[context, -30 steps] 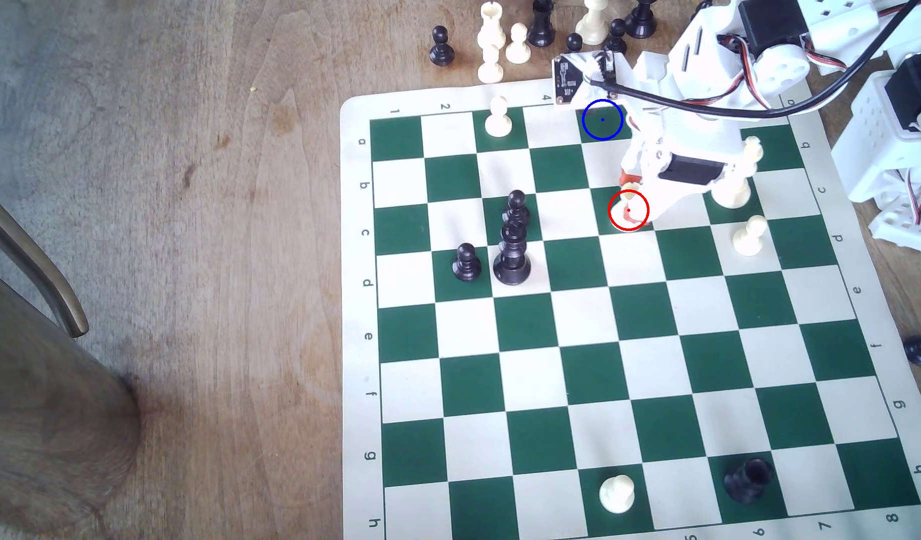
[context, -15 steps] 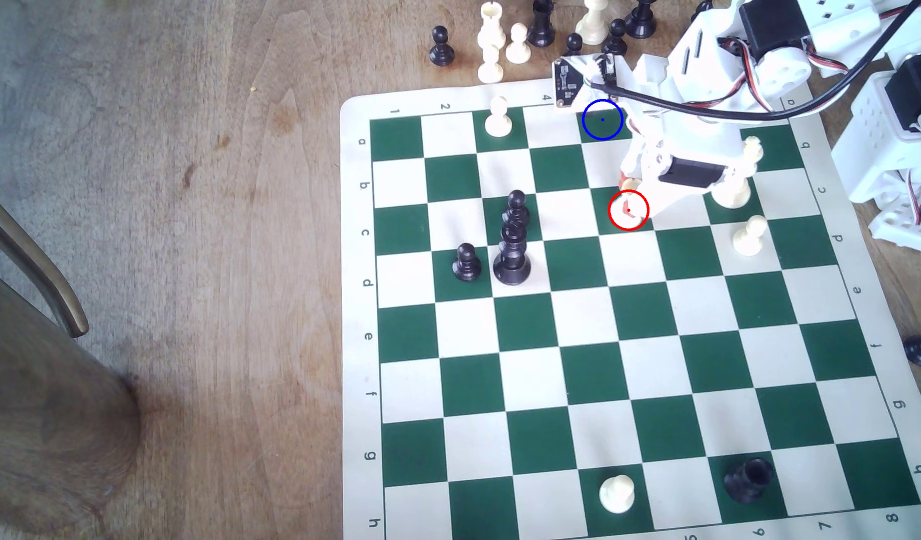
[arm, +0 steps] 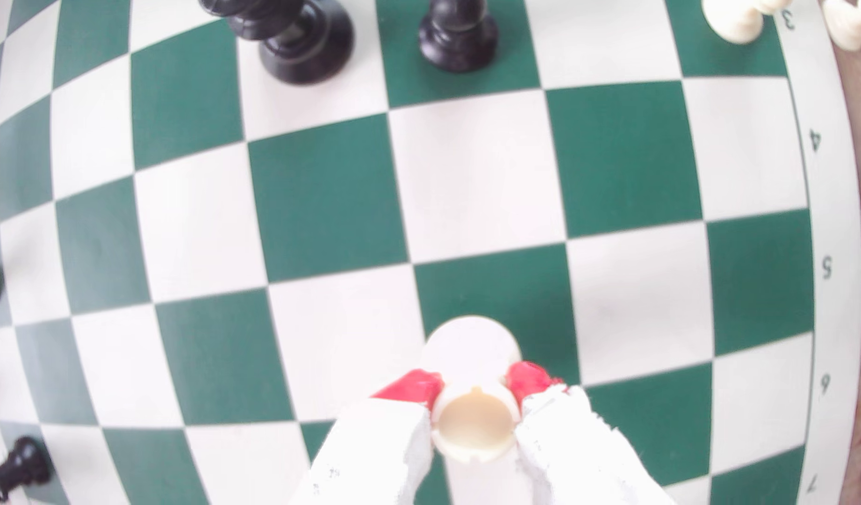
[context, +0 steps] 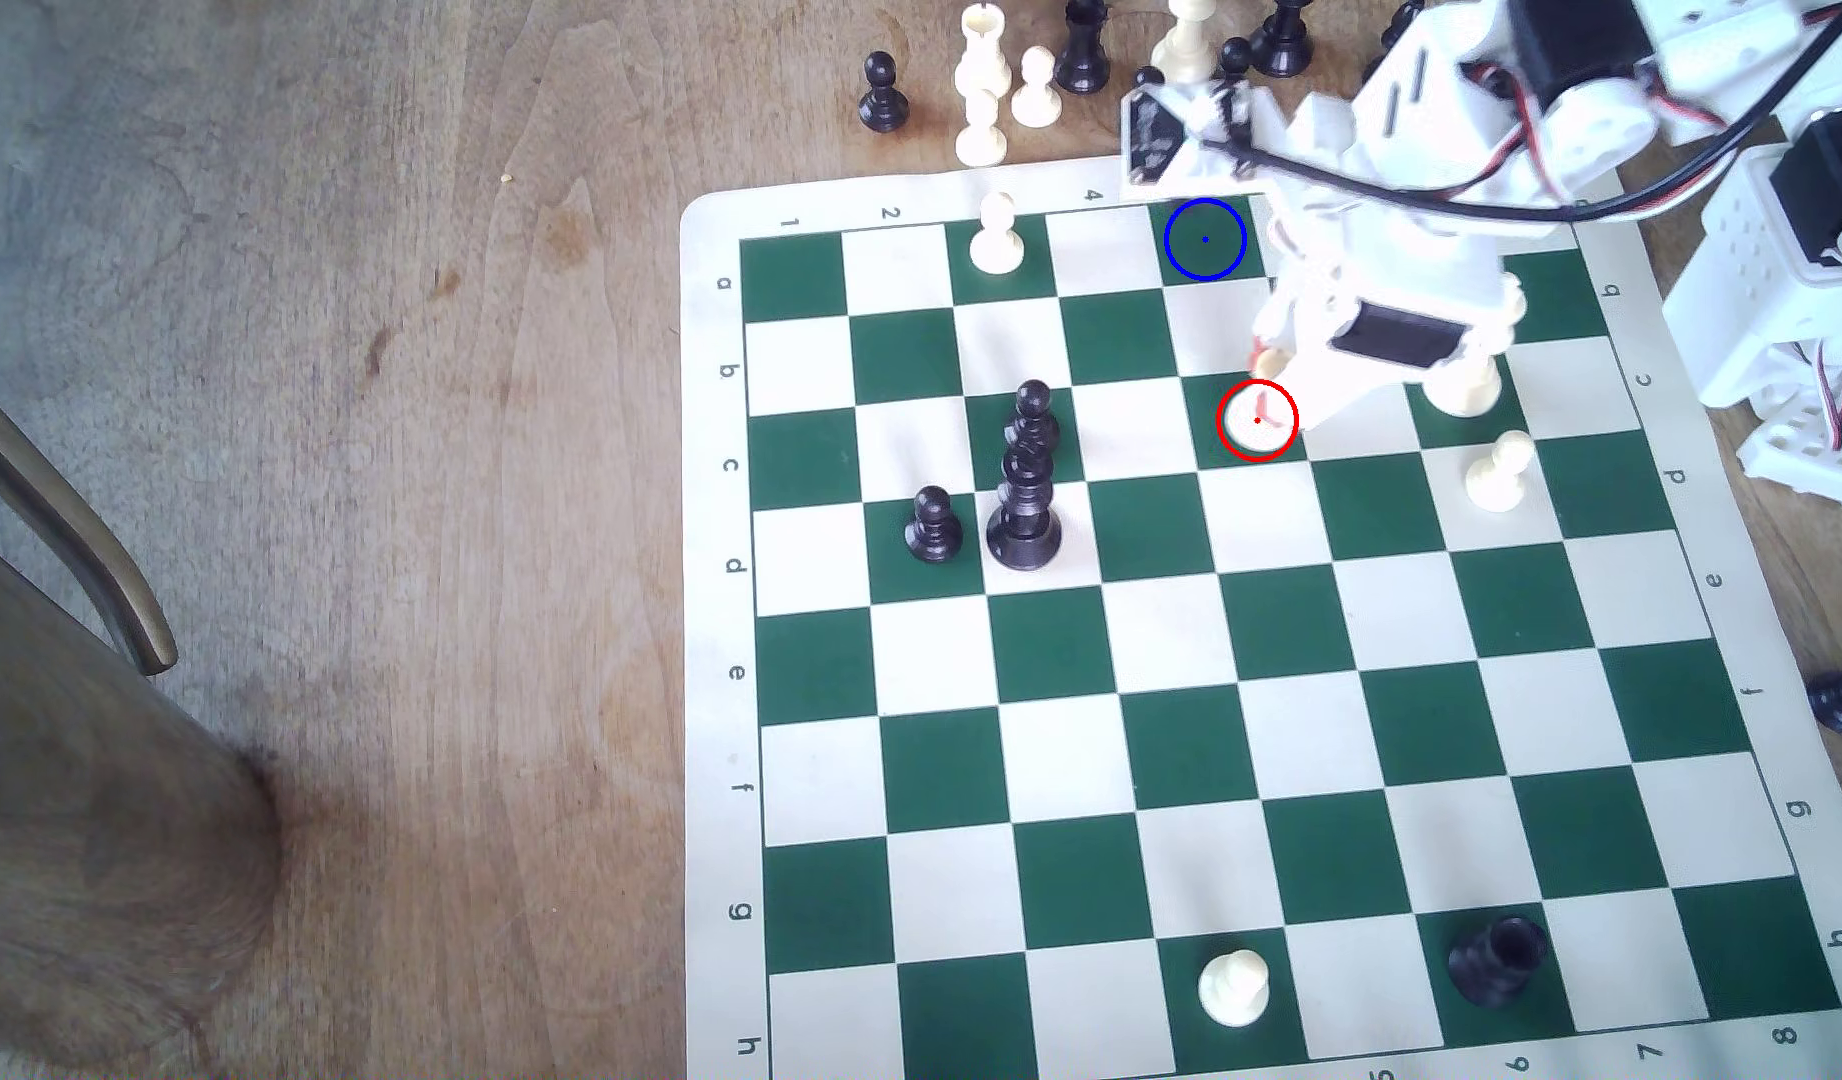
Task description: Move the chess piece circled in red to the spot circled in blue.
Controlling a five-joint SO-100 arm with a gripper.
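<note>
The chess piece [context: 1245, 434] is a short cream rook whose round base fills the red ring on a green square in the exterior view. In the wrist view its notched top [arm: 473, 427] sits between my two red-tipped white fingers [arm: 411, 386]. My gripper [context: 1267, 393] [arm: 472, 383] is shut on the rook's upper body. I cannot tell whether the base touches the board. The spot [context: 1205, 240] is the blue-ringed green square in the board's far row, two rows beyond the rook and bare, with my wrist camera board just above it.
A tall cream piece [context: 1462, 386] stands close behind my gripper, with a cream pawn [context: 1499, 473] beside it. Another cream pawn [context: 997, 237] is two squares left of the spot. Black pieces [context: 1026, 488] stand mid-board. Captured pieces [context: 1083, 57] crowd the table past the far edge.
My arm's upper links and wrist camera board have shifted up and to the exterior view's right. More of the rook's base shows inside the red ring. The rook stays over the same square.
</note>
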